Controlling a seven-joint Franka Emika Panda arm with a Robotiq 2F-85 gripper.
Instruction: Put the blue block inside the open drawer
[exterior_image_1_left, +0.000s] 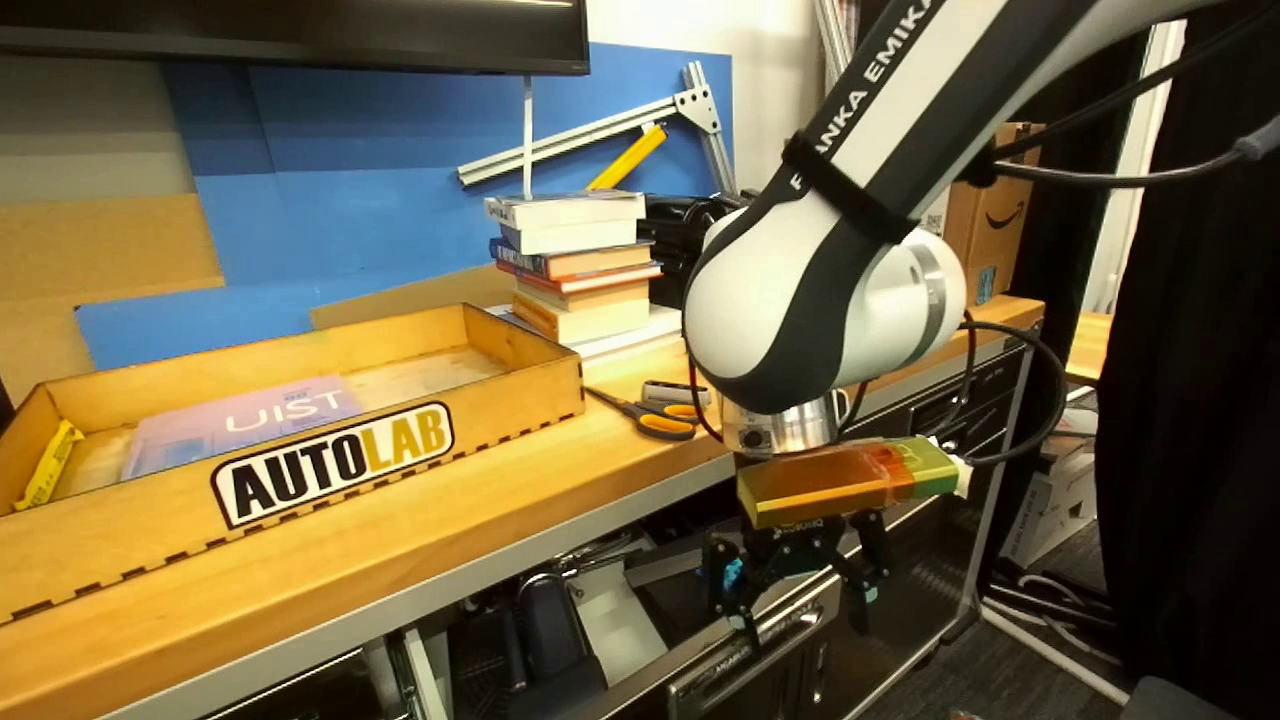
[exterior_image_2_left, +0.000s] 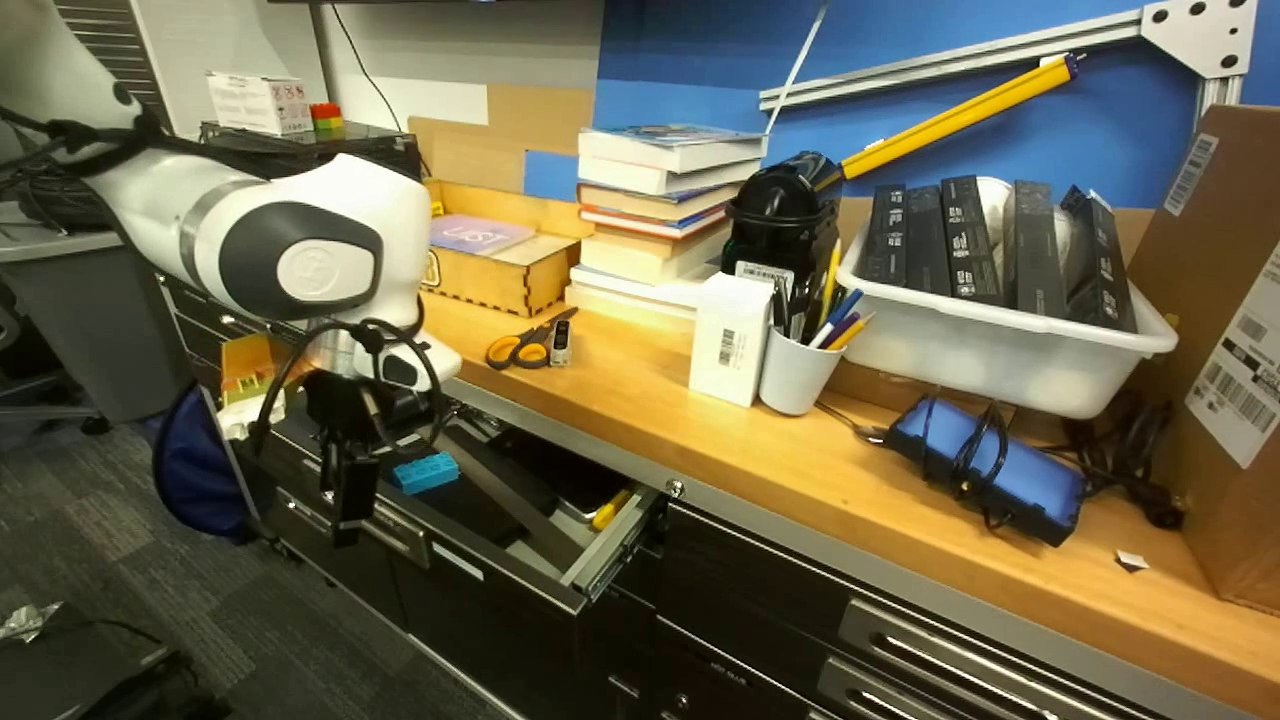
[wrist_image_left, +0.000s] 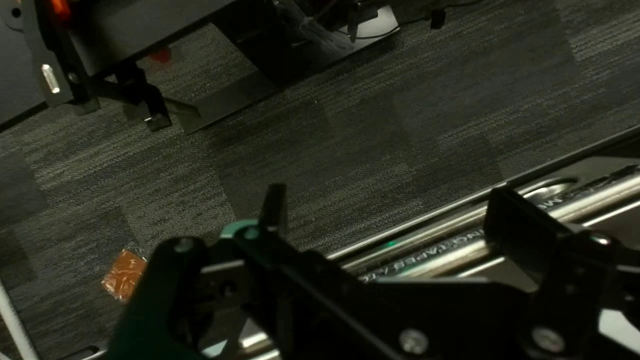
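Note:
The blue block (exterior_image_2_left: 425, 473) is a small light-blue brick showing in an exterior view, just beside my gripper and within the outline of the open drawer (exterior_image_2_left: 525, 583). I cannot tell exactly what it rests on. A light-blue patch (exterior_image_1_left: 733, 573) shows at one finger in an exterior view; I cannot tell if it is the block. My gripper (exterior_image_1_left: 800, 620), also in an exterior view (exterior_image_2_left: 350, 500), points down over the drawer's front. In the wrist view my gripper (wrist_image_left: 390, 205) is open, with nothing between its fingers but the drawer's handle (wrist_image_left: 435, 260) and floor behind. The block is not visible there.
The drawer holds dark objects (exterior_image_1_left: 550, 625) and a yellow item (exterior_image_2_left: 610, 510). On the bench are the AUTOLAB tray (exterior_image_1_left: 520, 390), scissors (exterior_image_1_left: 655, 415), stacked books (exterior_image_1_left: 580, 290), a white box (exterior_image_2_left: 730, 345), a pen cup (exterior_image_2_left: 795, 375) and a white bin (exterior_image_2_left: 980, 345).

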